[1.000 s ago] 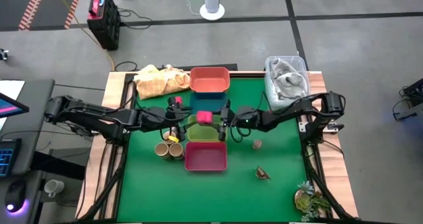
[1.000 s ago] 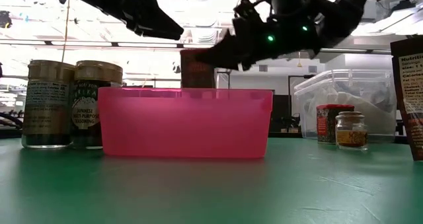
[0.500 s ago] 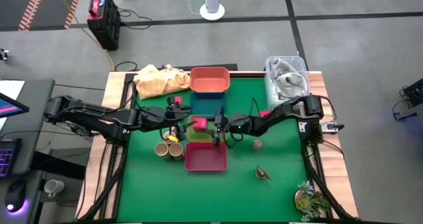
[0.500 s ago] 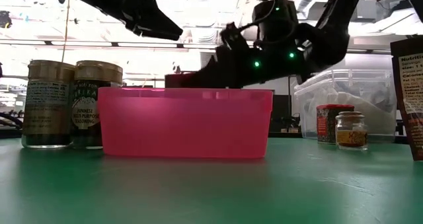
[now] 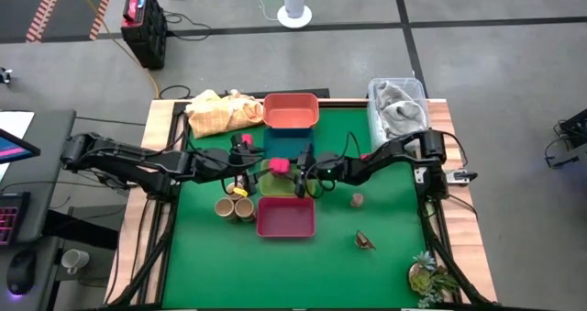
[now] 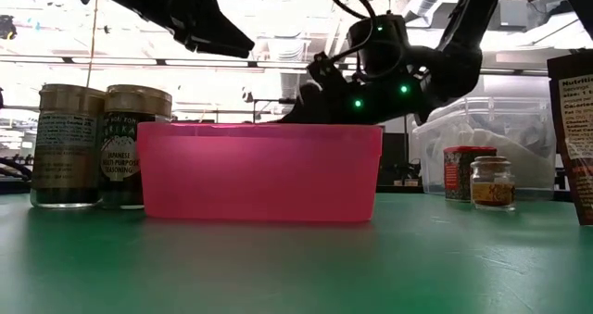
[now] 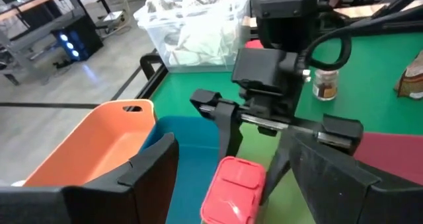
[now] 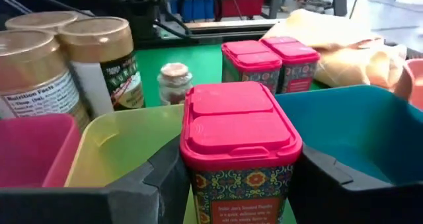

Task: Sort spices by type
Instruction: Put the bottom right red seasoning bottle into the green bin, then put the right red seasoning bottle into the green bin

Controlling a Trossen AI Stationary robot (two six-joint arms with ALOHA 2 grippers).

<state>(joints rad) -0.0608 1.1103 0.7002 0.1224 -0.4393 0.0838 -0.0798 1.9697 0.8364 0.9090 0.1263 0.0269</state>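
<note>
My right hand [image 8: 231,184] is clamped on a pink-lidded spice tin [image 8: 238,141], over the yellow-green tray [image 8: 125,141]. Left hand [image 5: 240,172], fingers apart, waits beside that tray. Most spices remain outside it, unsorted.

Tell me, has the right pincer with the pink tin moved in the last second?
Yes. The right pincer carried the pink-lidded spice tin slightly leftward over the yellow-green tray, and lower, toward the pink tray.

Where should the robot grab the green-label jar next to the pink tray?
Probably by its tan lid, coming straight down. The green-label jar stands upright, squeezed between a second jar and the pink tray, so its sides look blocked.
</note>
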